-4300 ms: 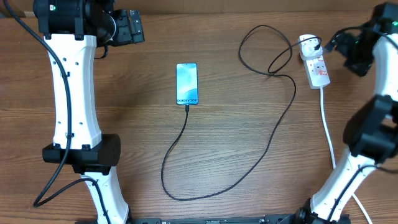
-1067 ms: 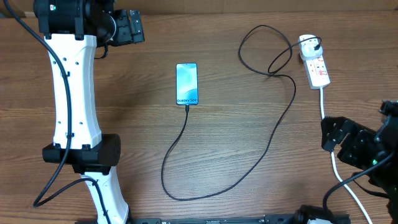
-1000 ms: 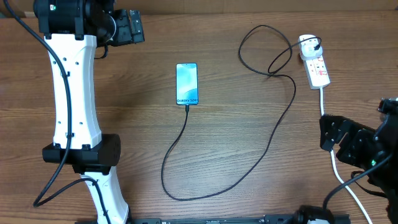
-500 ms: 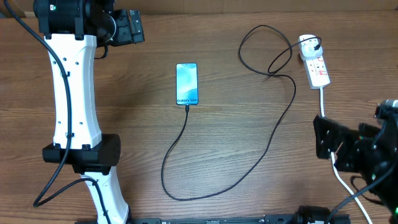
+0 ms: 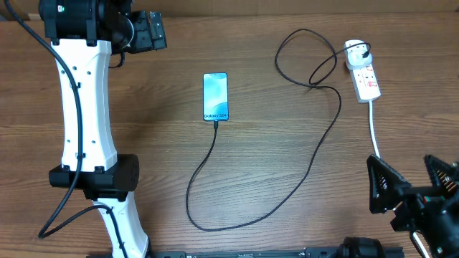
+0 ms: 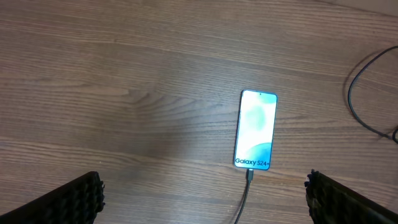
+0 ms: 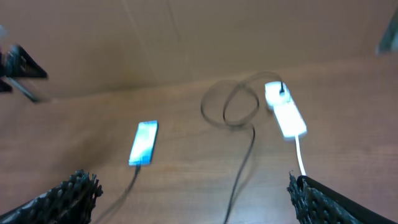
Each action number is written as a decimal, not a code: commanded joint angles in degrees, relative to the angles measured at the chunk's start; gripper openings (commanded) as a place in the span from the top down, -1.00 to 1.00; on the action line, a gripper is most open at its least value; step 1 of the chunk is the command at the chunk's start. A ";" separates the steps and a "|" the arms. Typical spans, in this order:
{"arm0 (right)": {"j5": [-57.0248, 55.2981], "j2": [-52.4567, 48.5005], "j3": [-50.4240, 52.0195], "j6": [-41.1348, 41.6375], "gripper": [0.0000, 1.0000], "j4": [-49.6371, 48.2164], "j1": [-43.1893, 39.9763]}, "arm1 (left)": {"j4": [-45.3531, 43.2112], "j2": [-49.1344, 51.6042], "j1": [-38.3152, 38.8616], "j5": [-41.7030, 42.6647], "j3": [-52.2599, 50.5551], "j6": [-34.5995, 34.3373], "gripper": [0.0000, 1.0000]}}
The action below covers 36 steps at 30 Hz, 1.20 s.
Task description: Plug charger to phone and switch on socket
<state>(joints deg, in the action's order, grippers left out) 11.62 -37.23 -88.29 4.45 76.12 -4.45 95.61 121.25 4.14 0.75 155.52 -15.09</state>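
While both arms hold nothing, the phone [image 5: 216, 97] lies flat and face up near the middle of the wooden counter [image 5: 150, 150], its screen lit pale blue with the dark "Galaxy" text at the end nearest the robot; the charger [image 5: 316, 154], a thin black cable, meets that same end with its connector tip [image 6: 249, 175] touching the phone's edge, apparently seated in the port. From there the cable runs toward the robot, curves round in a wide loop to the right, climbs to the far right, curls into a smaller loop and ends at the socket [image 5: 366, 80]; this white block lies at the far right of the counter, well apart from the phone, with a white plug head [image 5: 355, 51] at its far end and red marks on its face. Whether its switch is on cannot be told. A thick white cord [image 5: 374, 127] leads from the block back toward the right arm.

The left fingers [image 6: 73, 200] are spread wide and released, high over the far left of the counter, framing the phone from above; the right fingers [image 5: 381, 192] are likewise spread and released, near the counter's near right corner, high over the white cord; the right wrist view is blurred.
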 commanded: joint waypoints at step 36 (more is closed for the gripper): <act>-0.02 33.40 55.30 -0.52 -1.00 -44.76 4.74 | -0.04 0.37 0.37 -0.76 0.11 -0.79 -0.99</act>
<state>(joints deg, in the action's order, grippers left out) 11.64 -5.02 -33.26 4.27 31.68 0.56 95.61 121.25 4.14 0.60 155.52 -15.09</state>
